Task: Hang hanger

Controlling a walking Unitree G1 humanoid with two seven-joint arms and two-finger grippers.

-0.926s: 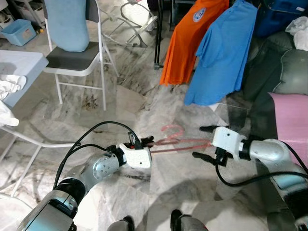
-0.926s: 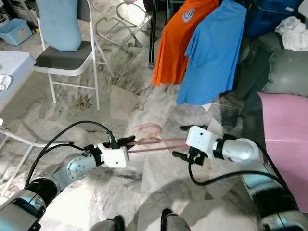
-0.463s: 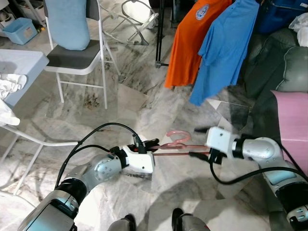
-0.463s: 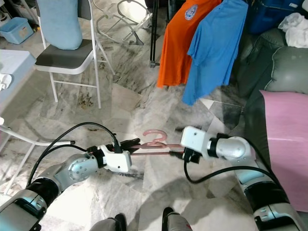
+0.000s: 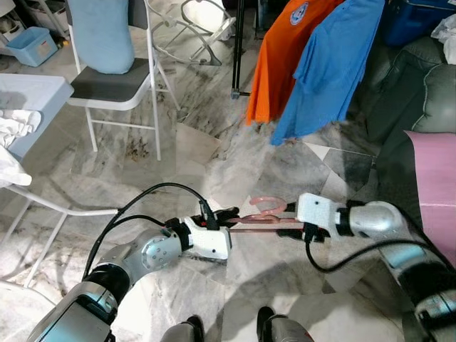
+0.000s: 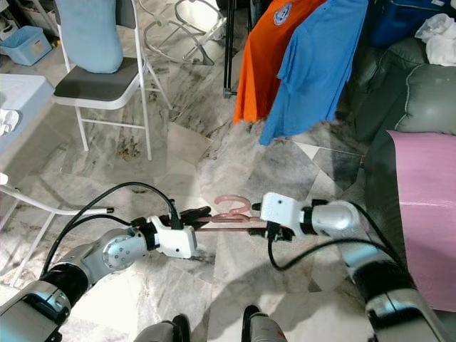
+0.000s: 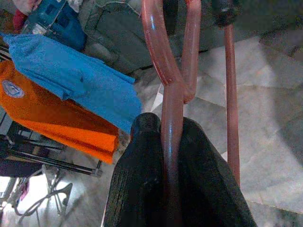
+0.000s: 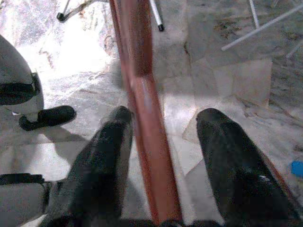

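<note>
Two grippers are meeting on the thin pink plastic hanger [image 5: 262, 217] above the marble floor [image 5: 214, 153]: left gripper [image 5: 229, 216] is clamping one end, right gripper [image 8: 163, 142] is straddling the bar, fingers spread. It looks light, stiff and slippery; gripping beside the hook seems best.

An orange shirt [image 5: 285, 53] and a blue shirt [image 5: 331, 68] hang side by side above the marble floor [image 5: 214, 153], with a white folding chair [image 5: 110, 82] and a blue basket [image 5: 32, 46] well apart to the left.

Marble floor [image 5: 214, 164], white folding chair [image 5: 114, 78] with blue cushion [image 5: 100, 32], orange shirt [image 5: 285, 57] and blue shirt [image 5: 331, 68] hanging, grey sofa [image 5: 420, 85].
</note>
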